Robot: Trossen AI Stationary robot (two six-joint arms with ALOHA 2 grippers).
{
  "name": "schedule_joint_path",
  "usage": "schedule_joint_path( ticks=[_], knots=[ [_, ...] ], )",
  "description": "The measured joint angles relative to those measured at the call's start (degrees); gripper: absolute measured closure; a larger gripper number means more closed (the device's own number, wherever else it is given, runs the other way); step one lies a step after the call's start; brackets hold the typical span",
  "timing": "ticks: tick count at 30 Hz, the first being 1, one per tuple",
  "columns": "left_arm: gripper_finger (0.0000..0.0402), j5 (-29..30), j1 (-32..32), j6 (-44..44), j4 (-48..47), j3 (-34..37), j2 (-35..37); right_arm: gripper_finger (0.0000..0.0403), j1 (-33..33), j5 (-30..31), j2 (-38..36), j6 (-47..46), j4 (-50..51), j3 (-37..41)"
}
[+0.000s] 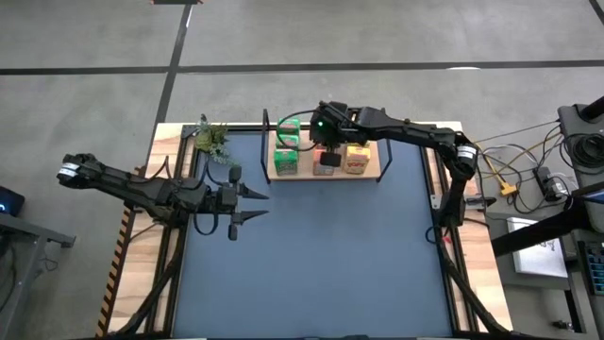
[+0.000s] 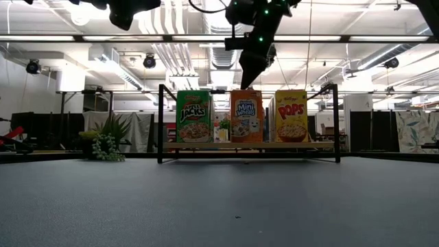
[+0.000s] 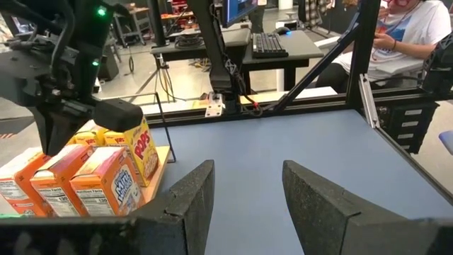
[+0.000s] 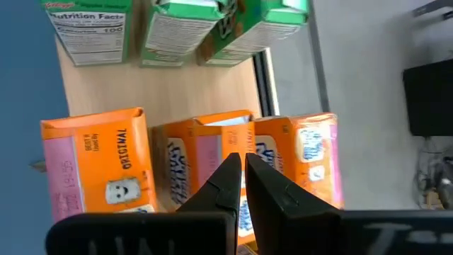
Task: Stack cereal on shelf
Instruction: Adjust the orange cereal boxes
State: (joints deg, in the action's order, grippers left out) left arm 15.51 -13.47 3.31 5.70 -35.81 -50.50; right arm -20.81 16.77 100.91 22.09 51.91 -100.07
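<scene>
Dark-blue mat (image 1: 311,255) under a pipe-hung workshop ceiling (image 2: 171,41).

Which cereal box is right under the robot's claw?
The orange Mini Wheats box, the middle of the front three. The shut right gripper hangs above it; the green box and yellow box stand on either side.

The shelf (image 1: 370,174) stands at the far edge of the dark-blue mat (image 1: 311,255), with cereal boxes (image 1: 286,161) lined along it. The right gripper (image 1: 327,151) is positioned above the middle boxes. The left gripper (image 1: 257,203) hovers over the mat, fingers apart, near a green plant (image 1: 211,138).
</scene>
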Motion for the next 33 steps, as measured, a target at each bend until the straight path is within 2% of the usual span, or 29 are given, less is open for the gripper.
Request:
schedule_joint_path(
  ticks=[10, 23, 33],
  knots=[
    [0.0251, 0.0, 0.0, 0.0, -0.3, 0.0, 0.0, 0.0390, -0.2, -0.8, 1.6, 0.0, -0.7, 0.0],
    [0.0251, 0.0, 0.0, 0.0, -0.3, 0.0, 0.0, 0.0390, -0.3, -0.2, 0.2, 1.2, -1.2, 0.0],
    [0.0251, 0.0, 0.0, 0.0, -0.2, 0.0, 0.0, 0.0390, -6.5, -0.2, 0.1, 3.3, -4.8, 0.0]
  ],
)
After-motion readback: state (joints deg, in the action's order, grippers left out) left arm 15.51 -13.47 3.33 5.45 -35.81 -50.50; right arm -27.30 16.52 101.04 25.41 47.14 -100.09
